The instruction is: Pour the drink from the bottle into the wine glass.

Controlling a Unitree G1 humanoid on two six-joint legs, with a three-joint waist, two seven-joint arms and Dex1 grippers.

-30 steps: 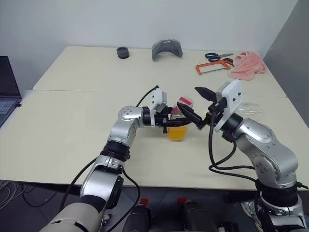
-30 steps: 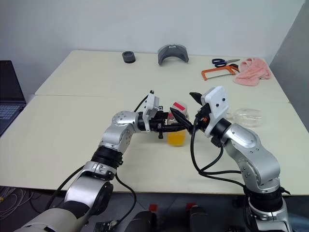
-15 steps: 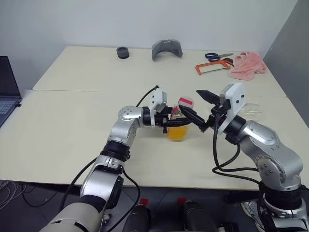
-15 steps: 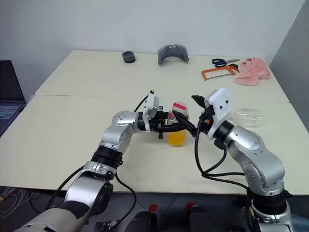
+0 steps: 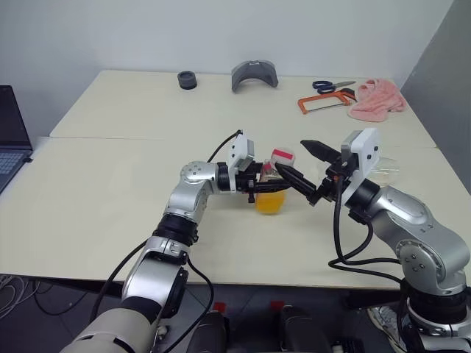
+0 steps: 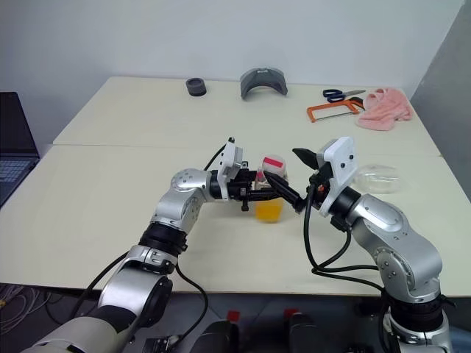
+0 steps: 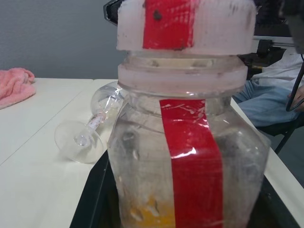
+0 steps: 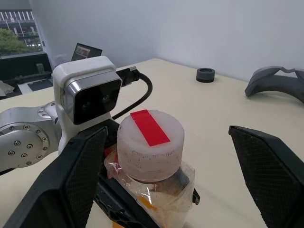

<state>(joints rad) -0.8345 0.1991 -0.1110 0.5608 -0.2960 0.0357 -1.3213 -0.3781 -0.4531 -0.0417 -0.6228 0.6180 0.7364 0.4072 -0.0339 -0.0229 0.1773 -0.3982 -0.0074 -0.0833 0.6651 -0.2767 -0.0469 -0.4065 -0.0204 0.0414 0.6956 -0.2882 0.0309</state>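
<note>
While left gripper (image 5: 259, 186) clamps upright bottle (image 5: 271, 193), right gripper (image 5: 312, 170) wide, flanking cap (image 8: 150, 142)

A pale cream desk (image 5: 110, 176), made of two tops joined along a seam, stands against a plain white wall (image 5: 221, 33). A grey panel (image 5: 441, 66) rises beyond its far right corner. Left of the desk, a window (image 8: 19, 28) shows buildings and trees.
</note>
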